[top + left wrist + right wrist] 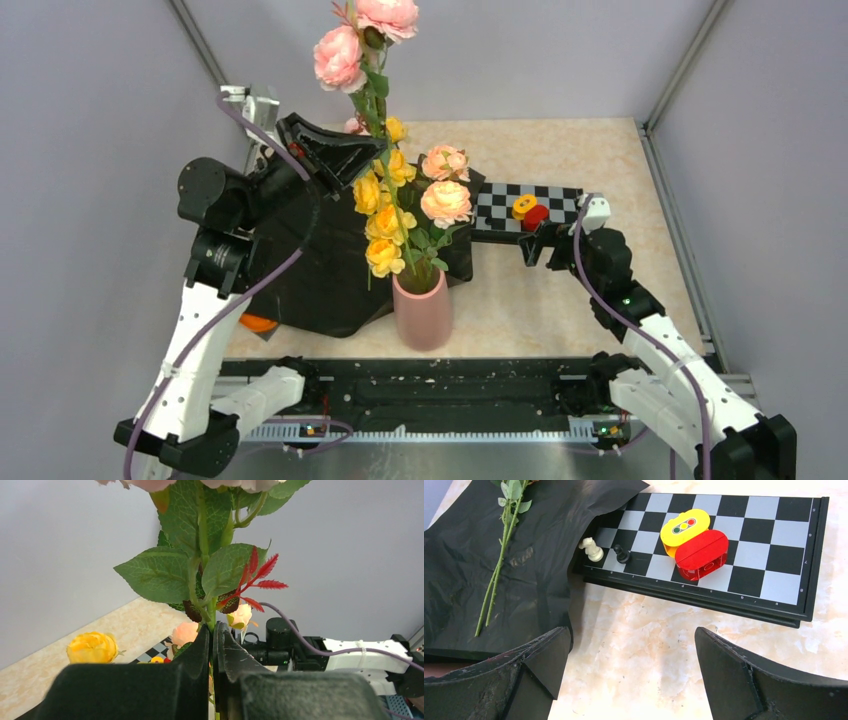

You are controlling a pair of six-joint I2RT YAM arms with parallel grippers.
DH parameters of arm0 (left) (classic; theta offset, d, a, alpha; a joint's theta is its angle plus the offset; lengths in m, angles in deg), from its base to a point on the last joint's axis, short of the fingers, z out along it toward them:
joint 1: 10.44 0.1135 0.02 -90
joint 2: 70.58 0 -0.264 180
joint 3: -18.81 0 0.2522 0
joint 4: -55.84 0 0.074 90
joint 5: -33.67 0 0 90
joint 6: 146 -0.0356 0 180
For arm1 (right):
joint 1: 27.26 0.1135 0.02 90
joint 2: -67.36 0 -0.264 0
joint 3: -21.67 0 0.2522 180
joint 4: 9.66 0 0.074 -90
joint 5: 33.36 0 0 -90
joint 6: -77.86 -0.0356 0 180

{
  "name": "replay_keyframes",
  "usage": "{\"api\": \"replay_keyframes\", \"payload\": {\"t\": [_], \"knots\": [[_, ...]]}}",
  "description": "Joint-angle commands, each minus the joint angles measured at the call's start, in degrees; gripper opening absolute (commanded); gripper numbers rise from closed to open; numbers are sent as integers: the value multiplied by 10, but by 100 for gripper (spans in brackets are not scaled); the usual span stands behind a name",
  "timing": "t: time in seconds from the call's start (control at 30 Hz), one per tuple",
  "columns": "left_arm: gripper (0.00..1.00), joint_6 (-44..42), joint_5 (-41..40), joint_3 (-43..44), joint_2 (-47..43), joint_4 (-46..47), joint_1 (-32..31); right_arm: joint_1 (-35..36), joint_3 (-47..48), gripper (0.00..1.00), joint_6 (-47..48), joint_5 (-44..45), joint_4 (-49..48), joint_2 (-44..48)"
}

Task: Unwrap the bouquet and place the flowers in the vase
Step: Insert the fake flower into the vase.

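Clearly the job is well past halfway: the black wrapping paper [320, 285] lies opened flat on the marbled tabletop [560, 290], crinkled and matte. Yellow roses [385, 222] and peach roses [446, 200] with soft, layered petals stand in the pink vase [424, 318], a plain matte cylinder widening slightly toward its base. The left claw [212, 637] is pinched tight on the thin green stem of a tall spray of pink roses [340, 58], held upright above the vase; whether its foot has entered the mouth I cannot tell. Two leafy stems lie across the paper, yet to be moved. The right claw [633, 635] gapes wide, holding nothing, over the table beside the chessboard [754, 545].
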Motion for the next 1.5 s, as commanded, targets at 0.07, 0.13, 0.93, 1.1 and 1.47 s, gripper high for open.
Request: {"api": "replay_keyframes", "payload": {"t": [0.07,0.13,0.93,1.1,1.47], "knots": [[0,-69,-14,-28,-9,55,-33,-8,10,97,11,9,-24,7],[0,-78,-9,-39,-13,57,-43,-8,10,97,11,9,-25,5],[0,-139,16,-196,-82,-4,-97,-8,9,97,10,9,-35,-5],[2,-155,19,-220,-95,-43,-98,-8,8,97,9,8,-36,-10],[31,-142,5,-217,-114,-68,-98,-9,8,97,9,5,-37,-17]]}}
